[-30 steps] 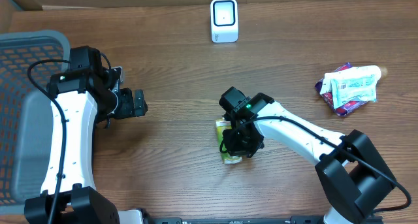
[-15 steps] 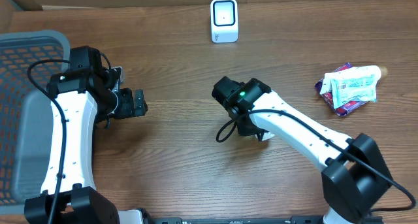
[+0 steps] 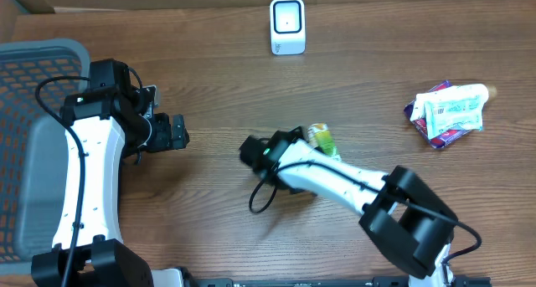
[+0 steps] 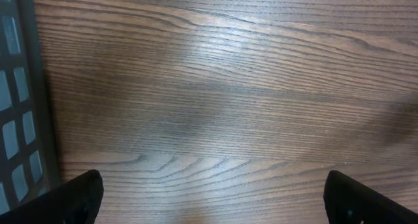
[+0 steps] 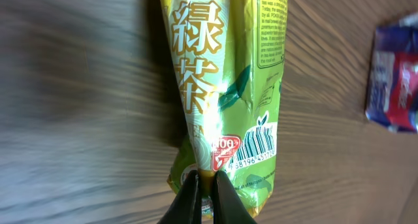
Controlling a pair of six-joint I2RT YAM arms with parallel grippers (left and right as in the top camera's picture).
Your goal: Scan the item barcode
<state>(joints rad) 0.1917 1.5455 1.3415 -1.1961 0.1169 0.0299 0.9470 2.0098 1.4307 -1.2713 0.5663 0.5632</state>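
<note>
The item is a green and yellow tea packet (image 5: 222, 87) with a barcode (image 5: 258, 145) near its lower end. My right gripper (image 5: 206, 188) is shut on a fold at that end, the packet stretching away from the fingers. From overhead the packet (image 3: 321, 140) pokes out beside the right arm, and the right gripper (image 3: 310, 151) is mostly hidden under the arm. The white scanner (image 3: 287, 25) stands at the table's far edge. My left gripper (image 3: 173, 131) hovers at the left, open; its black fingertips (image 4: 81, 198) frame bare wood with nothing between them.
A grey basket (image 3: 33, 69) fills the left side, and its wall (image 4: 16, 87) shows at the left wrist view's edge. A pile of packets (image 3: 448, 111) lies at the far right; a blue one (image 5: 395, 74) shows in the right wrist view.
The right arm has swung round with the tea packet, carrying it from the table's middle front towards the back right. Its jaws have closed tighter. The left arm has not moved.
</note>
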